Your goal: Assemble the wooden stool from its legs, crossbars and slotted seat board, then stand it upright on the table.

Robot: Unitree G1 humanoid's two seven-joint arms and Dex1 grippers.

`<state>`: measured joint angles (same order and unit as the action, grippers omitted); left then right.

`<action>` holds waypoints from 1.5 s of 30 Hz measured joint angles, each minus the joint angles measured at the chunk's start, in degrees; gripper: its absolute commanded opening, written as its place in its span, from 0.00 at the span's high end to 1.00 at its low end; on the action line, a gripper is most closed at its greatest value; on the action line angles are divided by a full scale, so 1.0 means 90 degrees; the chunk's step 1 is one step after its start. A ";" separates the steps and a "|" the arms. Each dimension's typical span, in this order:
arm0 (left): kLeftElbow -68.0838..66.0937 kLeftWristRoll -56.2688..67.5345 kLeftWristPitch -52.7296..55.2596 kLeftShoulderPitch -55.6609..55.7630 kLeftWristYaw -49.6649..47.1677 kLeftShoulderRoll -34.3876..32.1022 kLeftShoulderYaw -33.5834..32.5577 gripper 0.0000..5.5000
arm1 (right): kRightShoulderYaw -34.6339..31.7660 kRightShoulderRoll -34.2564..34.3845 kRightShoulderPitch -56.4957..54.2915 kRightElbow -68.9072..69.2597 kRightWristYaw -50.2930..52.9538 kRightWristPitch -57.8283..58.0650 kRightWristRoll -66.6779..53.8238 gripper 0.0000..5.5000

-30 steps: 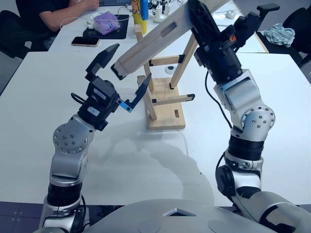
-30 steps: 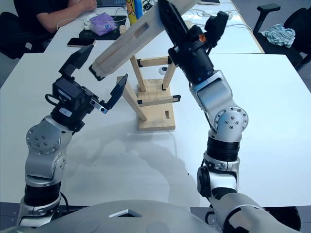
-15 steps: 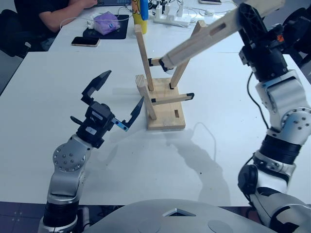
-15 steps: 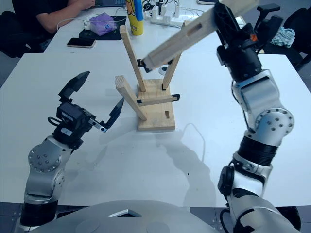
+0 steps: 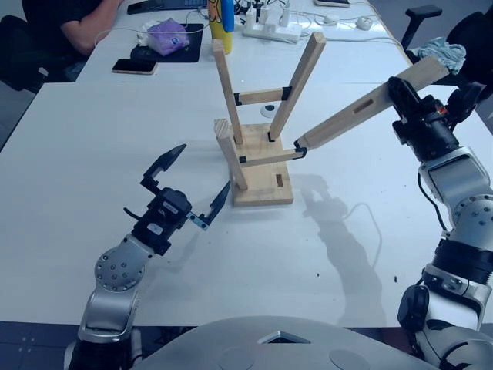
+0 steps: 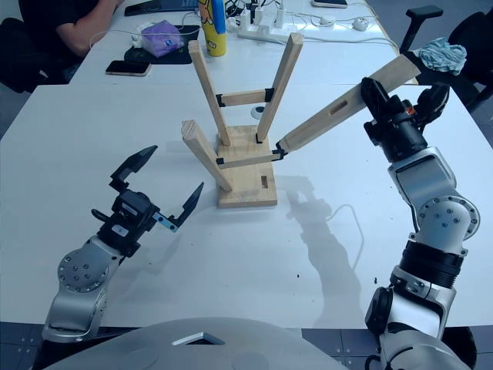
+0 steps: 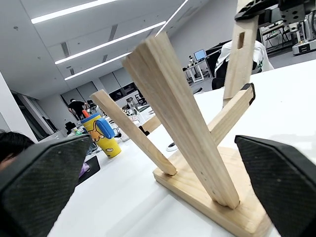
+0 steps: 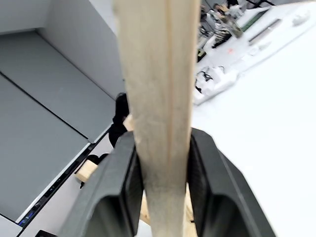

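The slotted seat board [image 5: 263, 179] lies flat on the white table with its legs pointing up. Two long legs [image 5: 226, 91] [image 5: 297, 83] stand in it, joined by a crossbar [image 5: 260, 96]. A shorter tilted leg [image 5: 232, 160] leans at its left, and a second crossbar [image 5: 271, 158] runs to the right. My right gripper [image 5: 402, 86] is shut on a fourth leg [image 5: 356, 114], which slants down with its lower end at that crossbar's right tip. In the right wrist view the leg [image 8: 158, 74] sits between the fingers [image 8: 116, 187]. My left gripper [image 5: 204, 167] is open, low, left of the board.
On the far table stand a yellow bottle [image 5: 223, 15], a phone [image 5: 135, 66], a purple bag [image 5: 168, 35] and a power strip [image 5: 271, 32]. A small white disc [image 5: 268, 110] lies behind the stool. The thin shadow of my right arm's cable [image 5: 356, 210] trails on the table at right.
My right arm swung the held leg down and to the right, bringing its lower end to the crossbar by the seat board. My left gripper dropped and drew back, staying open.
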<state>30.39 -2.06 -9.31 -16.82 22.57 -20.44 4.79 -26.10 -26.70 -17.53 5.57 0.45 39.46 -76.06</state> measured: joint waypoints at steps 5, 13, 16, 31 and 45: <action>0.0003 -0.0114 0.0001 -0.0219 -0.0105 0.0107 0.0153 0.02 | 0.0085 0.0396 0.0382 0.0229 0.0242 0.0063 0.0078 0.81; 0.0065 -0.0165 0.0036 -0.0371 -0.0213 0.0119 0.0166 0.02 | 0.0342 0.1003 0.1055 0.1177 0.1095 0.0031 0.0527 0.81; 0.0080 -0.0179 0.0047 -0.0424 -0.0230 0.0119 0.0192 0.02 | 0.0386 0.1213 0.1105 0.1445 0.1322 -0.0021 0.0543 0.81; 0.0151 -0.0203 0.0295 -0.0384 -0.0085 -0.0029 0.0240 0.02 | 0.0911 0.1678 0.1640 0.2657 0.1817 -0.0319 0.1260 0.81; -0.0045 -0.0020 0.0347 0.0020 0.0213 -0.0164 0.0248 0.02 | 0.1444 0.2249 0.1840 0.2938 0.1890 -0.0769 0.2272 0.81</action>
<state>29.99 -2.24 -6.19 -16.64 24.49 -21.91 7.02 -13.10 -6.46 -0.98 32.01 17.46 32.53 -55.61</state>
